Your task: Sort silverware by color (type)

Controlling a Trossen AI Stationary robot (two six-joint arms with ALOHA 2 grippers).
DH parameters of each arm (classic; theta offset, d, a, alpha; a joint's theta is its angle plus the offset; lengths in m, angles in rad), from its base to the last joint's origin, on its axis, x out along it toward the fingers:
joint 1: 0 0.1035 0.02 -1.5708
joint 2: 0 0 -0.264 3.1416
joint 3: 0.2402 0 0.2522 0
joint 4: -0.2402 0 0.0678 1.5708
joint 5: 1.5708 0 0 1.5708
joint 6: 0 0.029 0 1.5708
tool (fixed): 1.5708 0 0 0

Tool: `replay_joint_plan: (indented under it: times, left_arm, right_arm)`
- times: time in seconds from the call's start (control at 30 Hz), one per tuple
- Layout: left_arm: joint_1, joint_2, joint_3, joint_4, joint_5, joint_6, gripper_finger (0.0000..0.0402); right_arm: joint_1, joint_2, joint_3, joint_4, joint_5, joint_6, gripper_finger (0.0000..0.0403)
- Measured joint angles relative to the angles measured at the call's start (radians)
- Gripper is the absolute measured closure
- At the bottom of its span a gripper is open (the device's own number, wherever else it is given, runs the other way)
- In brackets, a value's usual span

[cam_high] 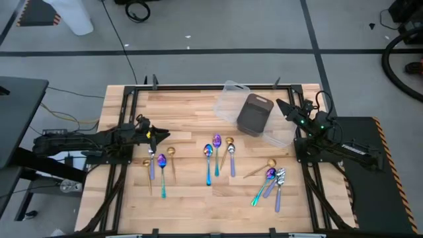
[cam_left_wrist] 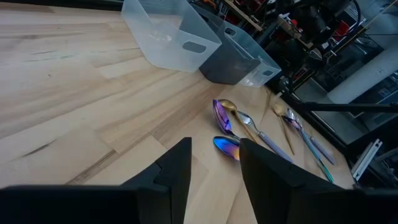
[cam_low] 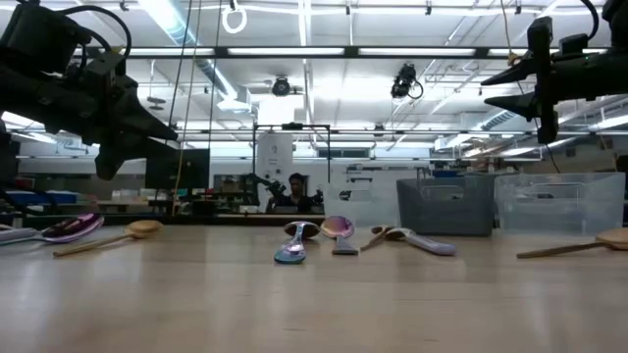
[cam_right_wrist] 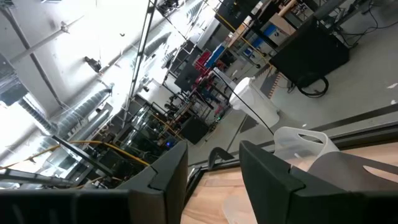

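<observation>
While the left gripper [cam_high: 157,136] hangs open and empty near the table's [cam_high: 192,205] left edge, the right gripper [cam_high: 285,108], also open, waits by the right edge. The spoons [cam_high: 217,156] lie scattered across the middle. Some touch or overlap, so a pinch could lift two colours together.

Left gripper [cam_low: 147,132] held well above the table [cam_low: 314,294], fingers apart, with a purple spoon [cam_low: 69,228] and a gold spoon [cam_low: 108,238] lying below it. Right gripper [cam_low: 505,88] raised high above a dark bin [cam_low: 444,204] and a clear tray [cam_low: 559,201]. Between the two pincers, far below both, more spoons [cam_low: 319,237] clustered mid-table.
</observation>
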Motion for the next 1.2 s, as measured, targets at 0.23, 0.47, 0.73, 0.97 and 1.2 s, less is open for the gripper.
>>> replay_joint_plan:
  times: [0.23, 0.47, 0.73, 0.97, 1.2]
  left_arm:
    - [0.000, 0.000, 0.000, 0.000, 0.000, 0.000, 0.0260]
    - [0.000, 0.000, 0.000, 0.003, 0.000, -0.003, 0.0260]
    - [0.000, 0.000, 0.000, 0.221, -0.104, -0.081, 0.0260]
    - [0.000, 0.000, 0.000, 0.275, -0.116, -0.084, 0.0260]
    - [-0.001, 0.000, 0.000, 0.276, -0.089, -0.076, 0.0260]
  right_arm:
    - [0.000, 0.000, 0.000, 0.000, 0.000, 0.000, 0.0248]
    - [0.000, 0.000, 0.000, 0.000, 0.000, 0.000, 0.0248]
    - [0.000, 0.000, 0.000, 0.000, 0.000, 0.000, 0.0248]
    - [0.000, 0.000, 0.000, 0.003, 0.002, 0.000, 0.0248]
    - [0.000, 0.000, 0.000, 0.094, 0.035, 0.000, 0.0248]
